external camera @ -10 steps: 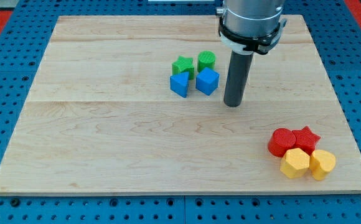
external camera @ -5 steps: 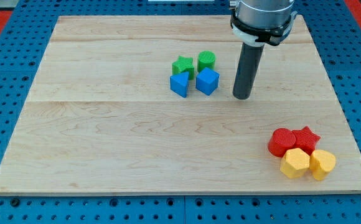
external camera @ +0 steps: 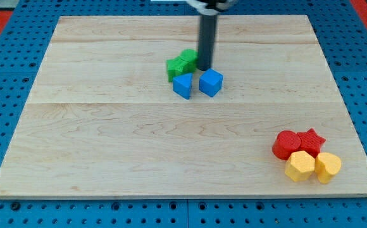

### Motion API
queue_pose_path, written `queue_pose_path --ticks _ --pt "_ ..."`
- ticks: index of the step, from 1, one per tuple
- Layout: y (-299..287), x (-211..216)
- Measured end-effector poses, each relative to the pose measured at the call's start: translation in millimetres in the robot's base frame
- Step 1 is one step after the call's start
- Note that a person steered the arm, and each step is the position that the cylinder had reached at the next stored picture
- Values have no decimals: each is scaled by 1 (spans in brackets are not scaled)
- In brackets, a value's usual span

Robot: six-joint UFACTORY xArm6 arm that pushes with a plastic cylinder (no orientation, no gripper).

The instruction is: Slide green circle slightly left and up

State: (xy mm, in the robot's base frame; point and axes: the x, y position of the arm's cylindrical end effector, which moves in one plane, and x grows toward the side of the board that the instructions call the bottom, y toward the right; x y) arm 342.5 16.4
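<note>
Just left of my tip sit two green blocks pressed together: the green star [external camera: 174,68] farther out, the green circle [external camera: 187,59] touching or all but touching the rod; below-left of my tip is the blue block [external camera: 183,85], its shape unclear; my tip [external camera: 204,68] stands on the board [external camera: 107,126] at the circle's right edge; there are no jaws on this rig, only the bare rod, so nothing is clenched or released; just below-right of my tip is the blue cube [external camera: 211,82]; far to the lower right, well apart, lie the red circle [external camera: 286,144], red star [external camera: 311,140] and two yellow blocks [external camera: 313,166]. I judge the push is under way; to do it well I should press from the circle's lower right, gently; the star stands in the path and may be shoved along.
</note>
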Motion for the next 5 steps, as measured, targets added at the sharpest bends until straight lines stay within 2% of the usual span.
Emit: queue_pose_path --ticks 2,4,5 --pt "-15 -21" --pt "-29 -76" --pt "-64 -84"
